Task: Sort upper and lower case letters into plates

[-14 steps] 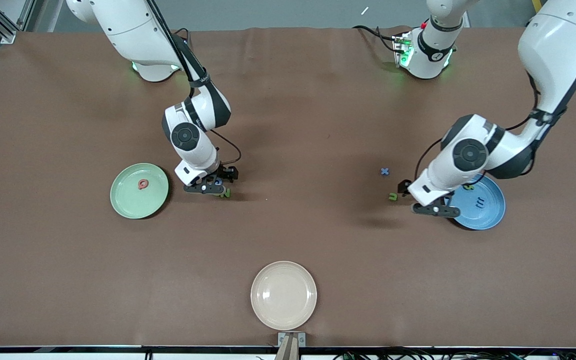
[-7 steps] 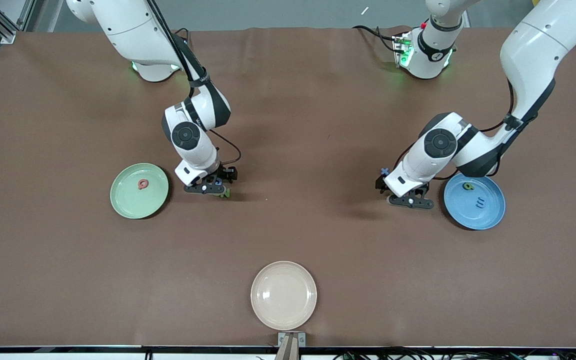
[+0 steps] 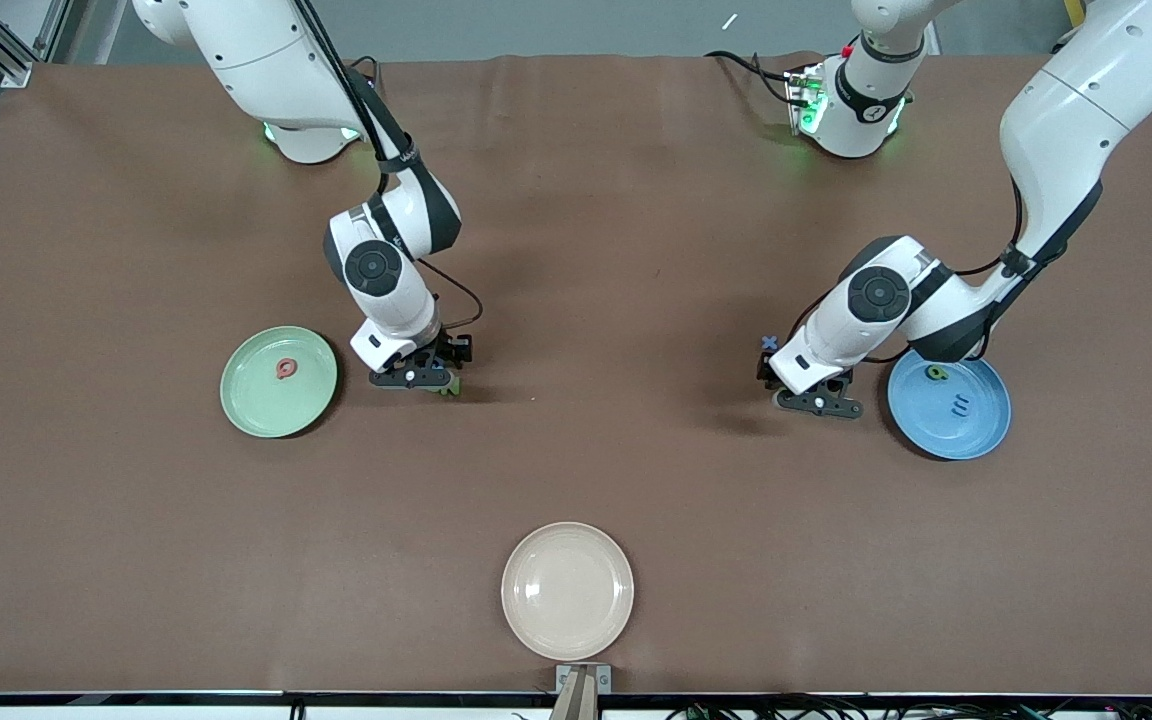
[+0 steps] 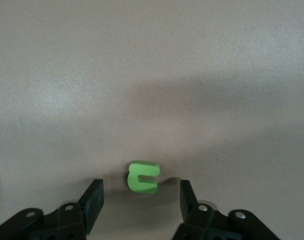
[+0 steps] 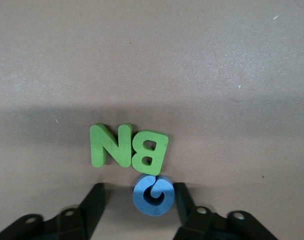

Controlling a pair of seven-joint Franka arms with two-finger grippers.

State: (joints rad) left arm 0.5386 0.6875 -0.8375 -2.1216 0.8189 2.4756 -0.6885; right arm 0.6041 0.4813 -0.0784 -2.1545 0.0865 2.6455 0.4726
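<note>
The right end effector (image 5: 137, 205) sits low over the tabletop (image 3: 576, 250) beside the green plate (image 3: 256, 410), fingers spread around the blue G (image 5: 153, 195). The G touches the B (image 5: 149, 155), which touches the N (image 5: 110, 146), so closing could drag them. The left end effector (image 4: 140, 202), also spread, brackets the green letter (image 4: 143, 176) near the blue plate (image 3: 976, 430); the x (image 3: 769, 343) lies close and could be nudged.

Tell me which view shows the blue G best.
Right wrist view: the blue G lies whole between the right gripper's open fingers, touching the green B. The front view hides it; the left wrist view misses it.
</note>
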